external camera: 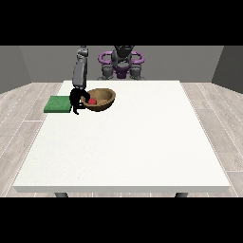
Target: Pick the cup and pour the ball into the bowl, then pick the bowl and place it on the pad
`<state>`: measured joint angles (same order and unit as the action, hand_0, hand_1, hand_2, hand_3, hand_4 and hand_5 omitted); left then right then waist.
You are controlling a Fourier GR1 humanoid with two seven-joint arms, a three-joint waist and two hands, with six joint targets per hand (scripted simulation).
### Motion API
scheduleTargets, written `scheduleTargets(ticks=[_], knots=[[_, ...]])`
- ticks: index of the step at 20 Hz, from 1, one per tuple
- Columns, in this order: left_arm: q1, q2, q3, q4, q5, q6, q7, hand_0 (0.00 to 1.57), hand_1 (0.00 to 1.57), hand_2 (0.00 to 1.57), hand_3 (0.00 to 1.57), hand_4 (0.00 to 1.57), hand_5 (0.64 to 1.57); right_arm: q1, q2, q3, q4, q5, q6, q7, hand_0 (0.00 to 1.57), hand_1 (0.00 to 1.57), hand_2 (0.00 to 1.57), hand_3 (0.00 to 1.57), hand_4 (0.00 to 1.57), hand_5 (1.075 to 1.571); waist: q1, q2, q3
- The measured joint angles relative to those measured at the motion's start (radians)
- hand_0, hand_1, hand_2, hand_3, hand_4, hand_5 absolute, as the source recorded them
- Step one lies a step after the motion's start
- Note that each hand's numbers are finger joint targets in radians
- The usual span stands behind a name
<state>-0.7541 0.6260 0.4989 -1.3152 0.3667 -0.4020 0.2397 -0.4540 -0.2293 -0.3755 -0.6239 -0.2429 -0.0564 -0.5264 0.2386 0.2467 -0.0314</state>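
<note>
— So where's the bowl [100,99] just now?

— Toward the far left of the white table [128,152], tipped a bit so its open side faces us. A red ball [92,101] sits inside it, low against the left wall.

— And the hand?

— The black hand at the view's left [77,98] is right up against the bowl's left rim, fingers curled over the edge as far as I can make out, with one finger hanging down toward the tabletop. Its grey forearm [80,71] rises steeply behind.

— The pad?

— The green pad [58,104] lies flat just left of the hand, at the table's left edge. The bowl isn't on it; the hand sits between the two.

— The other hand?

— Can't see it from here. Only the robot's torso [121,61] shows behind the table.
</note>
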Motion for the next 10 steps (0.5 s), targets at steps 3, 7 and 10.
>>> scheduleTargets(ticks=[3,7,10], knots=[[-0.001,0.007,0.006,0.013,0.007,-0.003,0.006,0.00,0.00,0.00,0.00,1.17,1.531,0.007,-0.007,0.022,-0.015,0.015,-0.040,0.034,1.57,1.57,1.57,1.24,1.00,1.546,0.004,-0.010,0.0069],[0.029,0.005,0.009,0.051,0.002,-0.010,-0.001,0.00,0.00,0.00,0.00,1.19,1.528,-0.004,-0.036,0.066,-0.026,0.041,-0.089,0.173,1.57,1.57,1.57,1.11,1.03,1.548,-0.007,-0.050,0.0255],[0.054,0.017,0.021,0.093,-0.005,-0.020,-0.014,0.00,0.00,0.00,0.00,1.20,1.539,-0.011,-0.121,0.097,-0.035,0.078,-0.099,0.313,1.57,1.57,1.57,1.03,1.04,1.558,-0.043,-0.075,0.0268]])
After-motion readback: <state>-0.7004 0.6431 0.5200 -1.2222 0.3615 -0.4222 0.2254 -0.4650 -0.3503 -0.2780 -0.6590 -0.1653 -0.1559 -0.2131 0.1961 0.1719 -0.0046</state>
